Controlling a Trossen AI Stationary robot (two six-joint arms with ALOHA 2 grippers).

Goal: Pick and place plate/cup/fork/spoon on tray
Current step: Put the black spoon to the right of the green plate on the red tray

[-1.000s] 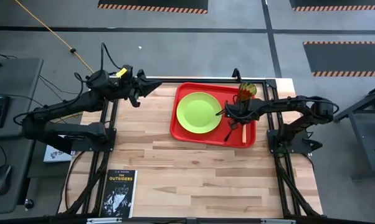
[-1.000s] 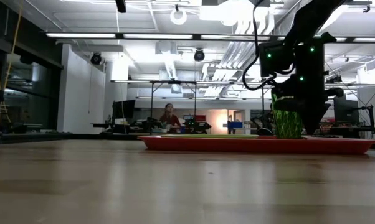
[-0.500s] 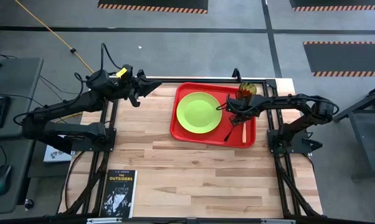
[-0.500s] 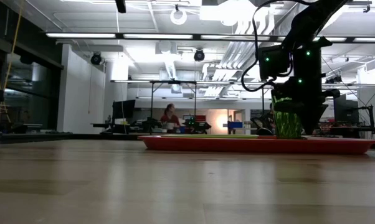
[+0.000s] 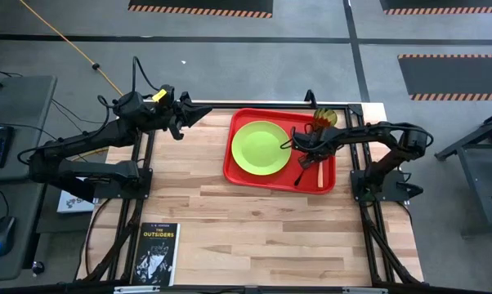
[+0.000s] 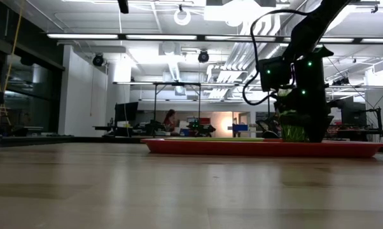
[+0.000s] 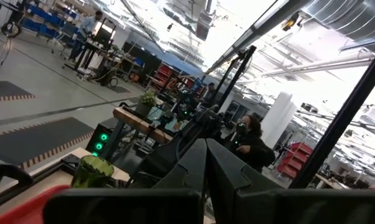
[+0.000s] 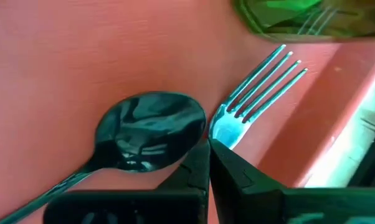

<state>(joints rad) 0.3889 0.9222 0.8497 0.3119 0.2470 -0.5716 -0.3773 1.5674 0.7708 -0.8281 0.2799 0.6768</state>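
Observation:
The red tray (image 5: 230, 170) lies at the table's far right and carries the lime-green plate (image 5: 261, 148), the green cup (image 5: 325, 119), the dark spoon (image 5: 300, 175) and the peach-handled fork (image 5: 319, 173). My right gripper (image 8: 207, 148) is shut and points steeply down at the tray, its tips between the spoon's bowl (image 8: 147, 130) and the fork's neck (image 8: 228, 127). The cup (image 8: 293, 15) stands just beyond the fork's tines. My left gripper (image 5: 209, 113) waits shut, raised above the table's far left. My right gripper comes from above with shut fingertips (image 8: 200, 163) right beside the rim of the spoon's bowl and the fork's neck. Whether they touch either piece or the tray floor, I cannot tell.
A book (image 5: 156, 251) lies at the table's near left edge. Bare wood runs in front of the tray. The tray's raised rim (image 6: 242, 147) shows in the low view, with the cup (image 6: 293, 130) partly behind my right arm.
My right gripper has sunk a little toward the tray floor and drifted slightly toward the plate, staying shut. The spoon, fork, cup and plate have kept their places.

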